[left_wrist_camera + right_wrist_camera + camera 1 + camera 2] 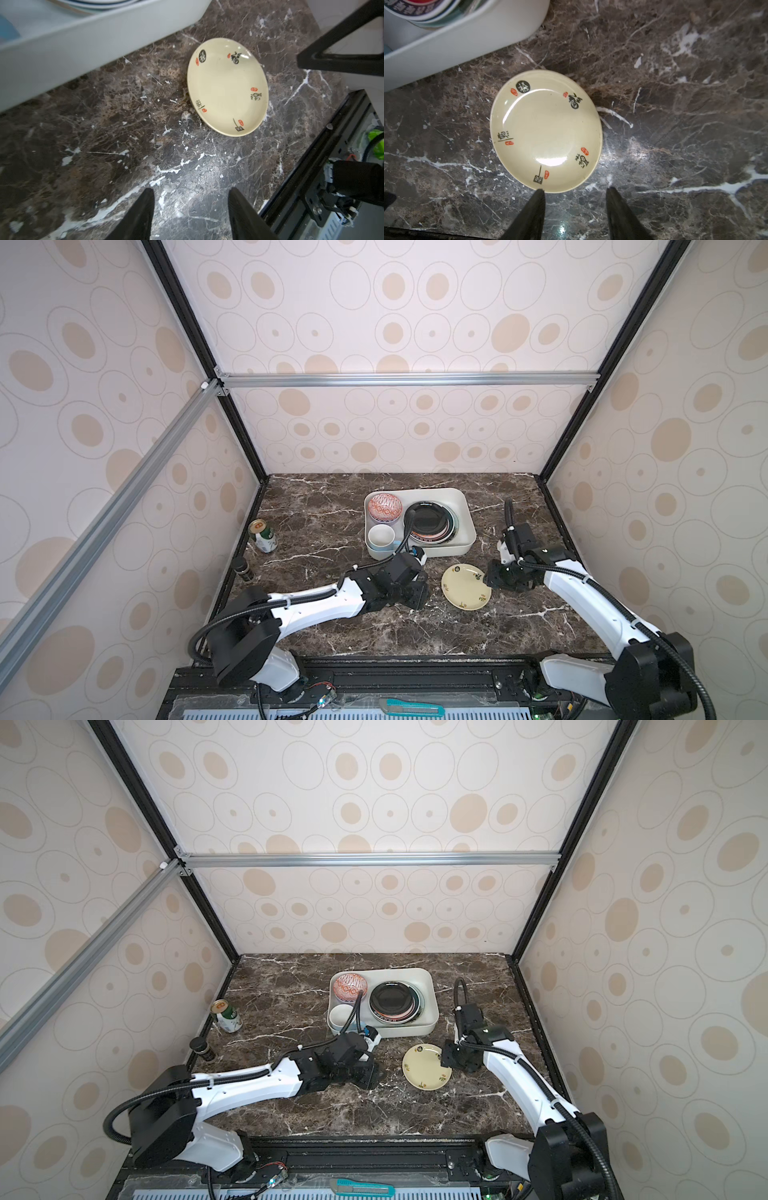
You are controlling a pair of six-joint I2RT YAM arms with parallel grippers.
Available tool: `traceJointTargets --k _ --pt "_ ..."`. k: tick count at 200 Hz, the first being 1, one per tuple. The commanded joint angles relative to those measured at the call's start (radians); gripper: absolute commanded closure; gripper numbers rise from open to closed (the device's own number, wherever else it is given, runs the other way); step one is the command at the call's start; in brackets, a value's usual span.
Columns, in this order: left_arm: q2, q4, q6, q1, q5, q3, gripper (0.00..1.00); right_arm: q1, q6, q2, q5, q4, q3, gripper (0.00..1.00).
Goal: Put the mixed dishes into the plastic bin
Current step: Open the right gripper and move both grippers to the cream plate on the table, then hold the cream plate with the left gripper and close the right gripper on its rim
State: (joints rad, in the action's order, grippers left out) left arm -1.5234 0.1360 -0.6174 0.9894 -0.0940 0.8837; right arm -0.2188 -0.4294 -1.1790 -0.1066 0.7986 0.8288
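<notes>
Right jaws: parted, nothing grasped, one fingertip point(538, 199) seen at the rim of the cream plate point(546, 131); contact cannot be told. Left jaws: parted and empty, positioned low over the desk point(104, 135), near the plate's opposite side. The plate is laid flat on the desk just beside the plastic bin point(444, 550), in which the red-white patterned bowl point(385, 507), the light-blue mug point(381, 536) and the stacked plates point(432, 517) are contained.
</notes>
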Motion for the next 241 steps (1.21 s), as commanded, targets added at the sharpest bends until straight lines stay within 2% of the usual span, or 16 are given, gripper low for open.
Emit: traceJointTargets --k 1,24,46,97,123,141,241 --pt "-0.079 -0.074 -0.039 0.012 0.025 0.041 0.54 0.017 -0.018 0.033 -0.029 -0.082 -0.052 0.50" --pt "-0.172 -0.083 -0.036 0.015 0.024 0.101 0.69 0.031 -0.029 0.020 -0.058 -0.141 -0.092 0.51" --pt "-0.243 -0.066 -0.028 0.016 0.014 0.168 0.75 0.052 -0.023 -0.016 -0.082 -0.171 -0.111 0.52" --pt "-0.299 -0.033 -0.010 0.021 0.021 0.268 0.75 0.144 0.007 -0.032 -0.134 -0.232 -0.168 0.51" --pt "-0.366 -0.017 -0.001 0.020 0.008 0.325 0.79 0.178 0.020 -0.049 -0.161 -0.249 -0.174 0.52" --pt "-0.406 -0.014 -0.005 0.021 -0.005 0.352 0.83 0.186 0.024 -0.064 -0.171 -0.257 -0.172 0.52" --pt "-0.505 0.001 0.016 0.019 -0.019 0.407 0.91 0.202 0.038 -0.165 -0.205 -0.315 -0.166 0.52"
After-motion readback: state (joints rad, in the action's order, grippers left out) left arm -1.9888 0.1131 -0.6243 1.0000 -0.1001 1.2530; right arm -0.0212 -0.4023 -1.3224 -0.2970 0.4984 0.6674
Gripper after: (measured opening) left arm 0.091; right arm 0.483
